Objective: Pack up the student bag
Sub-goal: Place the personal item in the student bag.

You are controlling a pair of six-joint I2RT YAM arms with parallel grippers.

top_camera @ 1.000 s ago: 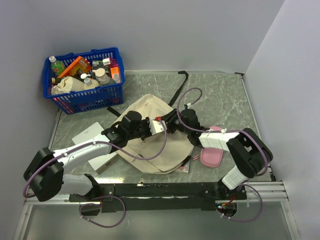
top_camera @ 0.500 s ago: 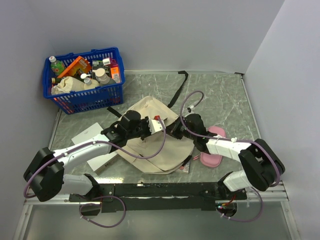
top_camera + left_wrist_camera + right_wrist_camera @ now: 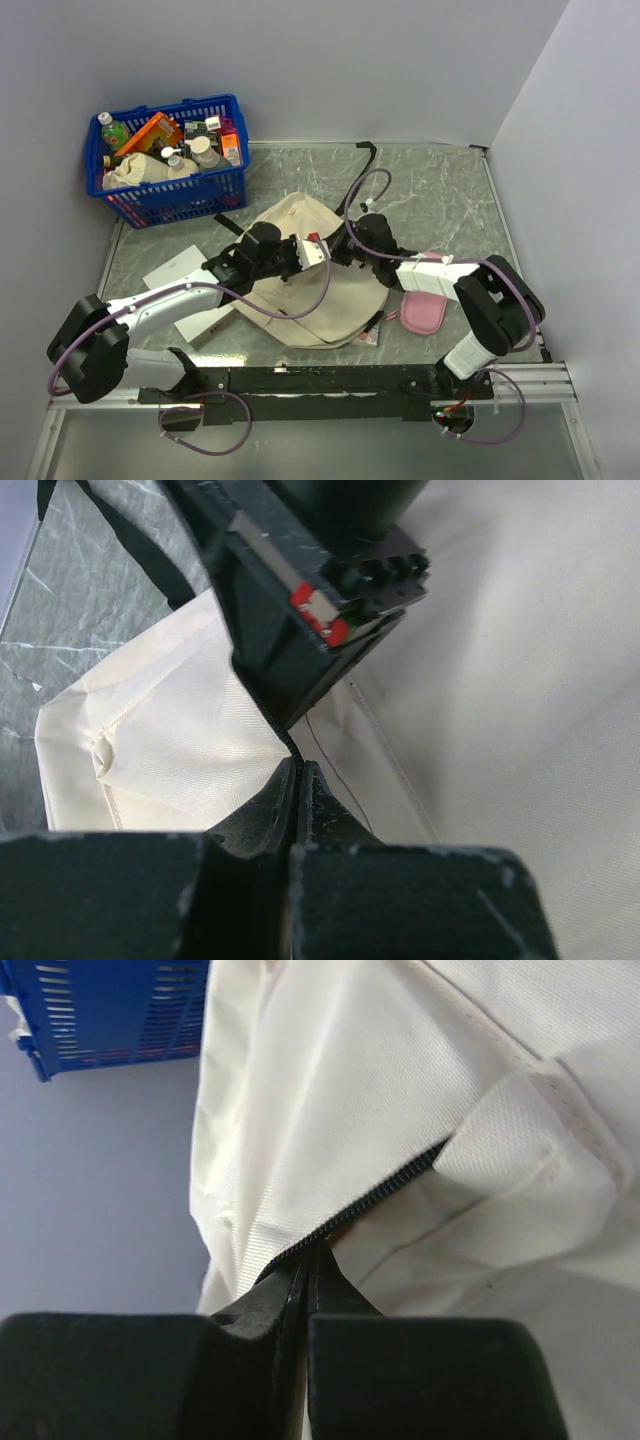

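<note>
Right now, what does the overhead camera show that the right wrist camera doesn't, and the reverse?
Only overhead: the whole student bag, both arms meeting over it, a pink pouch beside it, and the bottles and packets filling the blue basket. Only right wrist: a close look at the bag's black zipper, with the right gripper closed right at its end. Both: the cream bag fabric and part of the blue basket.

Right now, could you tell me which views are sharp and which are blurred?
Top view: evenly lit and sharp, the bag clear. Left wrist view: left pincer a dark blur up close, bag weave sharp. Right wrist view: right pincer black and soft, zipper in focus.
</note>
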